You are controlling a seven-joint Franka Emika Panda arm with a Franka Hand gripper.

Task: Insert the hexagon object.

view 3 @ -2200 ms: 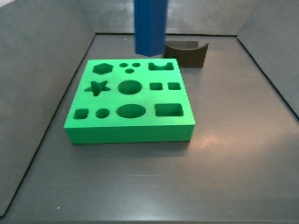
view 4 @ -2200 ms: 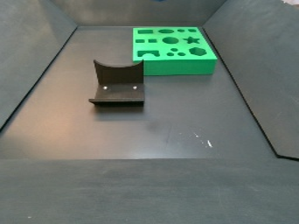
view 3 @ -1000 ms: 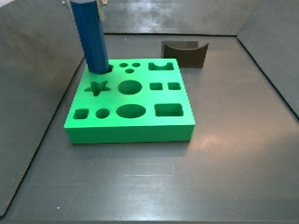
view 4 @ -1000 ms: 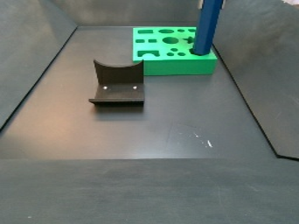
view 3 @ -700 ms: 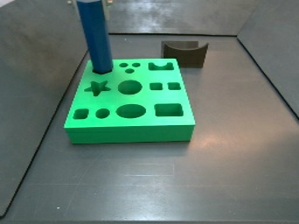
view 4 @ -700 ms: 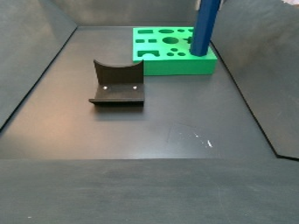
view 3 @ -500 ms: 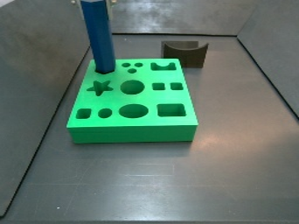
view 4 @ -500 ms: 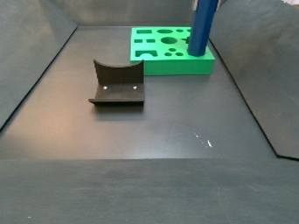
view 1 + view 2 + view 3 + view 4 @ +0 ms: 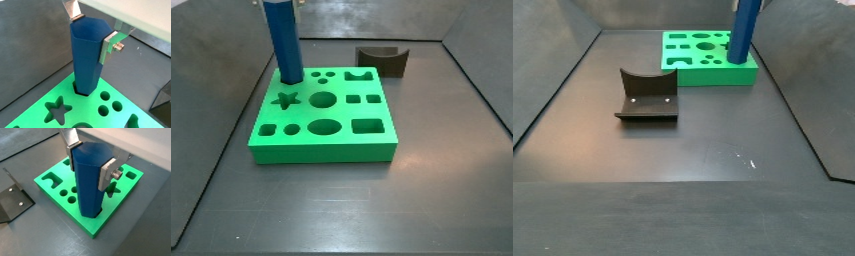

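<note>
The hexagon object, a long blue rod w/ faceted sides, stands upright and its lower end sits in the six-sided hole at a corner of the green board; in a wrist view the end is seen inside the hole's edge, but how deep it goes I cannot tell. In both side views the rod rises from the board's corner hole and runs out of the picture at the top, so the arm itself is not seen there. The tool is at the rod's upper part, clamped on it: in both wrist views the two silver fingers press against opposite faces of the rod, w/ the blue plastic between them. In another wrist view the same grip shows, tool above the board, rod vertical. The board lies flat on the dark surface, approx. in its middle in a side view, w/ star, round, oval and square holes open on top. The fixture, a dark bracket w/ a curved notch, stands on the surface well apart from the board; in a side view it is behind the board's other far corner, not touching.
</note>
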